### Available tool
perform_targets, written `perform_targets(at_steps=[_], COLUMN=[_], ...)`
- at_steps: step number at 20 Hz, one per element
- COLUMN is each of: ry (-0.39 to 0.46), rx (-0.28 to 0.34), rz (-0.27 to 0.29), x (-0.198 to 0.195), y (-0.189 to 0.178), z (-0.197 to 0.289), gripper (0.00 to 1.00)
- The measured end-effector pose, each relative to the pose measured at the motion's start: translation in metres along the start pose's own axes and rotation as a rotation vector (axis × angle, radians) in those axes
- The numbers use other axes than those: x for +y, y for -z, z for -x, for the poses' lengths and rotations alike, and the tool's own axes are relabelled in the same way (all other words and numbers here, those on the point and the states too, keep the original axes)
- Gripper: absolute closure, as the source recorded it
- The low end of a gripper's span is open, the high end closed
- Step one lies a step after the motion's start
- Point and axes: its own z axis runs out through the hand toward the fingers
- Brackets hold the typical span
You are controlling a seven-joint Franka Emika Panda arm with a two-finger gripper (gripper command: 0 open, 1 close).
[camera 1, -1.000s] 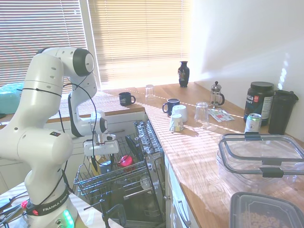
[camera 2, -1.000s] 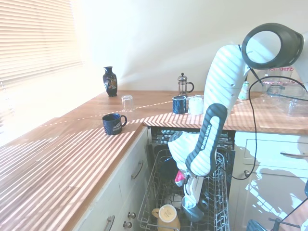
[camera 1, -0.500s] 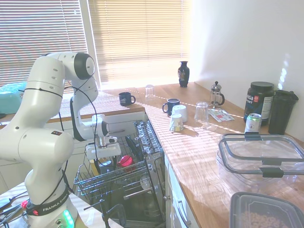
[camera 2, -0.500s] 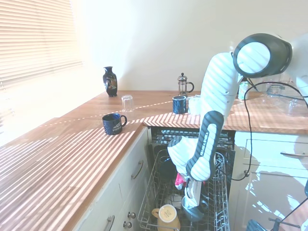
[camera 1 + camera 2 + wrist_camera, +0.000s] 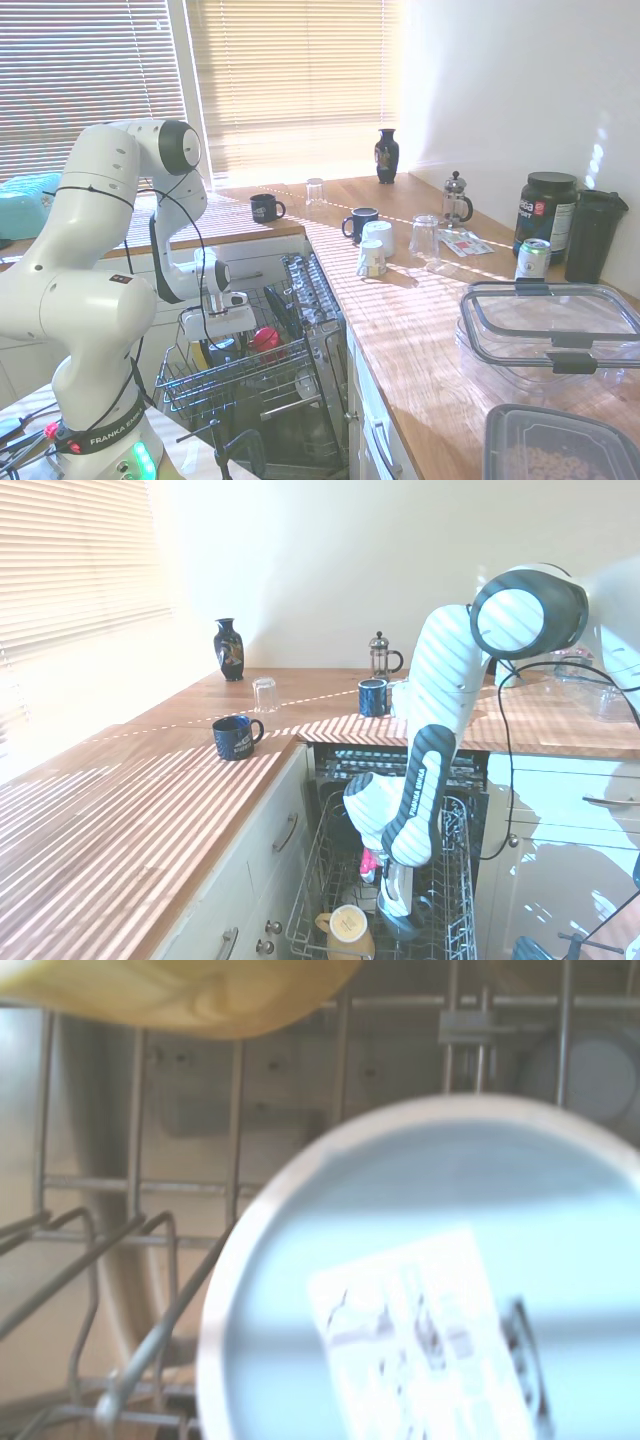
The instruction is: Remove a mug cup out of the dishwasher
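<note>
Gripper [image 5: 397,912] lowered into the dishwasher [image 5: 300,330] rack, right over the mug [image 5: 405,920].

The mug sits directly beneath the gripper in the wire rack [image 5: 455,900]; close up it shows a pale round face [image 5: 440,1280] with a white printed label. A yellow mug [image 5: 347,927] stands just beside the gripper, a red cup [image 5: 265,340] behind it. Whether the fingers are spread or closed on the mug cannot be told.

The arm [image 5: 100,230] is white with black joints. The dishwasher [image 5: 300,300] has a grey wire rack [image 5: 240,375]. In it stand a yellow mug [image 5: 347,925], a red-pink cup [image 5: 265,340] and a blue-grey mug [image 5: 440,1290] with a white label. The counter [image 5: 420,330] is brown wood with stripes of light. The vase [image 5: 387,155] is dark blue.
</note>
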Motion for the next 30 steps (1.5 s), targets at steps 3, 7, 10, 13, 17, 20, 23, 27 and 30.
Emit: perform_targets(at_steps=[3, 7, 10, 13, 17, 20, 23, 27, 30], ry=[0.007, 0.009, 0.003, -0.01, -0.026, -0.036, -0.047, -0.054, -0.068], rx=[0.012, 0.015, 0.015, 0.01, 0.005, 0.004, 0.008, 0.003, -0.003], rz=[0.004, 0.01, 0.01, 0.005, 0.006, 0.009, 0.01, 0.011, 0.004], x=[-0.004, -0.008, -0.01, -0.011, -0.007, -0.003, 0.001, 0.0, 0.0], y=[-0.001, -0.003, -0.004, -0.004, -0.003, -0.002, 0.001, 0.001, 0.003], z=[-0.001, 0.0, 0.0, 0.0, -0.002, -0.004, -0.007, -0.007, -0.007], gripper=[1.0, 1.0, 1.0, 1.0, 1.0, 1.0, 1.0, 1.0, 1.0])
